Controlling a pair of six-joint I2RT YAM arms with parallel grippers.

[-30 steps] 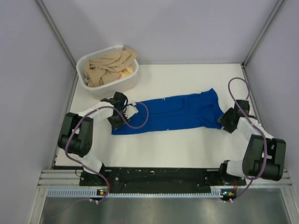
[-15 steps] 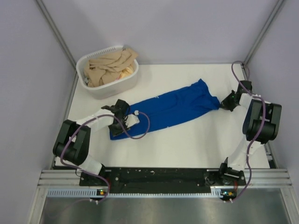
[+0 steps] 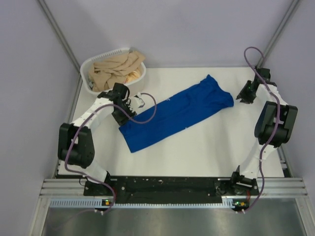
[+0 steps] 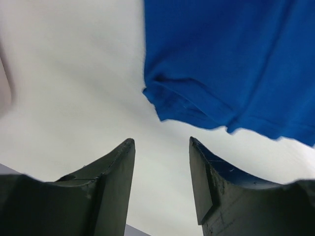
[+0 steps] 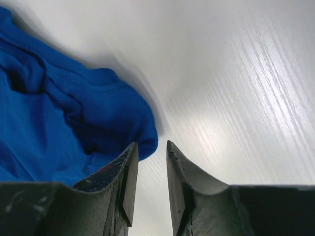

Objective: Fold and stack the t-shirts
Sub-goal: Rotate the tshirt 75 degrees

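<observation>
- On the white worktop (image 3: 197,152), a blue t-shirt (image 3: 174,115) lies as a long narrow strip. It slants from the near left toward the far right.
- The left pincer (image 4: 160,142) sits by the shirt's near-left end. Its fingers are spread wide with nothing between them, and a rumpled corner of blue cloth lies just ahead.
- The right pincer (image 5: 150,145) is past the shirt's far-right end. Its fingers are parted by only a narrow gap and grip nothing.
- A bunched blue edge lies right beside one right finger; it may be touching, but the blur makes this unclear.
- At the far left corner stands a white laundry basket (image 3: 101,94) holding tan cloth (image 3: 115,66), apart from the shirt.
</observation>
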